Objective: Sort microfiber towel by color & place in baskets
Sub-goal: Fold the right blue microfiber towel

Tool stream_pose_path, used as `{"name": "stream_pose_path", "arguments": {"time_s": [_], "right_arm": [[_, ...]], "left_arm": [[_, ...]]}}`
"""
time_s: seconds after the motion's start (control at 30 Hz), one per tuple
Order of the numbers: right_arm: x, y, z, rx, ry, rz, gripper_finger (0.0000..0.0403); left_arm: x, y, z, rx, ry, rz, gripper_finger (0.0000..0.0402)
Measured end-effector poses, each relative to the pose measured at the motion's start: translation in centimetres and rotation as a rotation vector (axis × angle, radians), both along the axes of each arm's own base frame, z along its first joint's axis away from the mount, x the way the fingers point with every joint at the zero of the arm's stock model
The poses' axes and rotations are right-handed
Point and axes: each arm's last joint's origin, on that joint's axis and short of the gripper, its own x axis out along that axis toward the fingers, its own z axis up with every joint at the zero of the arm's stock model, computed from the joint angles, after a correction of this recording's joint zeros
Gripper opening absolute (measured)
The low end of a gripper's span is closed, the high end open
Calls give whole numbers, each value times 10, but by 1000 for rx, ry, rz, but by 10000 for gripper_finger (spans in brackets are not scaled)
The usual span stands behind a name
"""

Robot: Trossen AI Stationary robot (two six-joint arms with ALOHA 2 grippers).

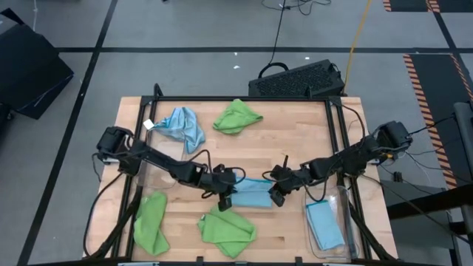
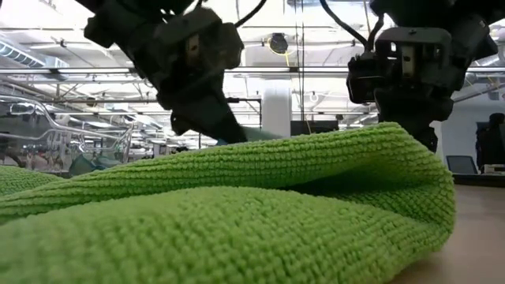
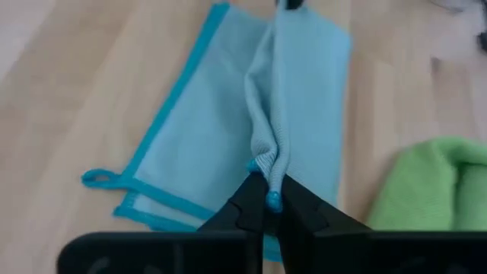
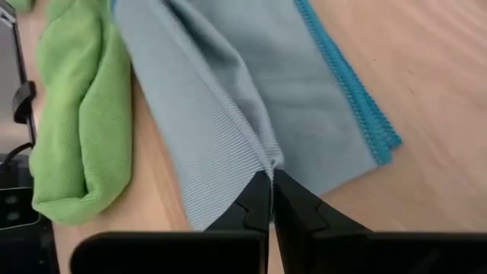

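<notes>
A light blue microfiber towel [image 1: 251, 193] lies folded at the table's middle, between my two grippers. My left gripper [image 3: 266, 190] is shut on its left end and my right gripper [image 4: 270, 176] on its right end. Another blue towel [image 1: 181, 125] and a lime green one [image 1: 238, 117] lie crumpled at the far side. Two green towels [image 1: 151, 222] [image 1: 227, 229] lie near the front edge. One clear basket [image 1: 341, 222] at the right front holds a folded blue towel [image 1: 325, 225]. The other basket [image 1: 151, 177] stands under my left arm. My left gripper pinches a raised fold [image 3: 268, 171] at the towel's left edge between its two fingers, slanting down from the table's left. A ridge runs from there along the towel toward the other gripper; the rest lies flat on the table. My right gripper pinches a raised fold [image 4: 266, 156] of the same towel near its right edge, several layers between the two fingers. The fingers slant down from the table's right. The cloth on both sides of the fold rests on the table.
A black perforated crate [image 1: 295, 80] stands beyond the table's far edge. The green towel [image 2: 237, 205] near the front fills the low view's foreground, just in front of the held towel. Bare wood shows in the table's far right part [image 1: 295, 140].
</notes>
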Motion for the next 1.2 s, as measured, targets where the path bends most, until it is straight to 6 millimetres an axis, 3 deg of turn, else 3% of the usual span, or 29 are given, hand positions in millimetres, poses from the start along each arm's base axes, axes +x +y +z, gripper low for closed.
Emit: {"name": "stream_pose_path", "arguments": {"time_s": [0.17, 0.47, 0.8, 1.0, 1.2], "right_arm": [[0, 0, 0, 10, 6, -15, 1], [2, -13, -3, -127, 0, -97, 3], [3, -20, -4, -201, 4, -101, 3], [0, -21, -9, -220, 54, -106, 17], [-1, -20, -9, -230, 61, -26, 86]], "left_arm": [[3, 10, 0, 6, -6, 13, 6], [6, 25, -3, 45, 2, 54, 31], [8, 26, -16, 26, 42, 105, 15], [9, 27, -14, 60, 15, 171, 66], [7, 27, -10, 48, 13, 193, 128]]}}
